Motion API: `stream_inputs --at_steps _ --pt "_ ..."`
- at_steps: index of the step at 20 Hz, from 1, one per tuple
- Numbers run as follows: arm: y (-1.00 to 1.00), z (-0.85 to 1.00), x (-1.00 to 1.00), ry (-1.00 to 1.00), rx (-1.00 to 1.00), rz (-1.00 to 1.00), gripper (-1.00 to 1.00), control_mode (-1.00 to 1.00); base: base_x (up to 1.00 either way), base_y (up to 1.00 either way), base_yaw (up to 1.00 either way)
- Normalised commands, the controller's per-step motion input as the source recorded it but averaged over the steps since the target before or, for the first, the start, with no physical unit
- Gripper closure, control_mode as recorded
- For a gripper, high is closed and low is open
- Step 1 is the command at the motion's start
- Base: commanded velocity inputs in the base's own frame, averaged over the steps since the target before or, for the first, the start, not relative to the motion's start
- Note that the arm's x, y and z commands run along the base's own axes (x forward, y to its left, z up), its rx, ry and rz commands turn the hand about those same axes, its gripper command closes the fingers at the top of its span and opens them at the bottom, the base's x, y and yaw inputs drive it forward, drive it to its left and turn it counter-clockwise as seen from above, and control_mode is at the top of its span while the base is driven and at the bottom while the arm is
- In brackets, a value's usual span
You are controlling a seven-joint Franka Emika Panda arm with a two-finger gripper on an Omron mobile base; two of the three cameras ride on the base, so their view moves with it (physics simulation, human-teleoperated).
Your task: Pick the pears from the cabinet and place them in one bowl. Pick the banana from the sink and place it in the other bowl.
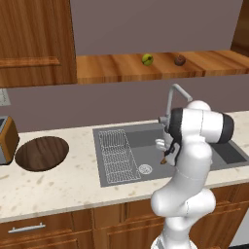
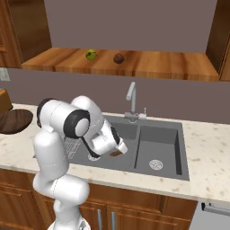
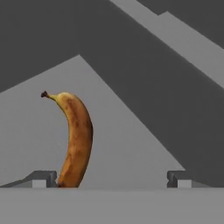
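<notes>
1. Speckled cream counter [image 1: 73, 180] surrounds the dark grey sink [image 1: 146, 138], and the wooden bowl [image 1: 42, 153] sits well to its left.
2. My gripper [image 3: 111, 179] hangs low in the left basin, fingers spread wide, gripping nothing.
3. Just by my left fingertip [image 3: 43, 178], the banana [image 3: 75, 140] lies on the basin floor.
4. Both pears, green [image 1: 147, 59] and brown [image 1: 180, 60], rest on the cabinet shelf [image 1: 121, 68].

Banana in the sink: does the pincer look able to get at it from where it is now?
Probably yes. The pincer is open, low in the sink, and the banana lies on the basin floor with nothing over it. But it sits by the left fingertip rather than centred, so a small sideways shift seems needed.
</notes>
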Motion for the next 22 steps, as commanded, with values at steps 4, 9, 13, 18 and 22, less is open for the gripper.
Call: stream_inputs --at_steps 4,9,13,18,22 --pt "0.03 -0.27 0.13 -0.03 0.03 0.00 -1.00 -1.00 0.00 0.00 0.00" --pt "0.05 -0.33 0.15 -0.04 0.04 0.00 -1.00 -1.00 0.00 0.00 0.00" --pt "0.04 -0.50 0.11 -0.01 0.01 0.00 -1.00 -1.00 0.00 0.00 0.00" --pt "0.04 -0.71 0.21 0.00 0.00 0.00 -1.00 -1.00 0.00 0.00 0.00" --pt "0.08 -0.88 0.31 0.00 0.00 0.00 -1.00 -1.00 0.00 0.00 0.00"
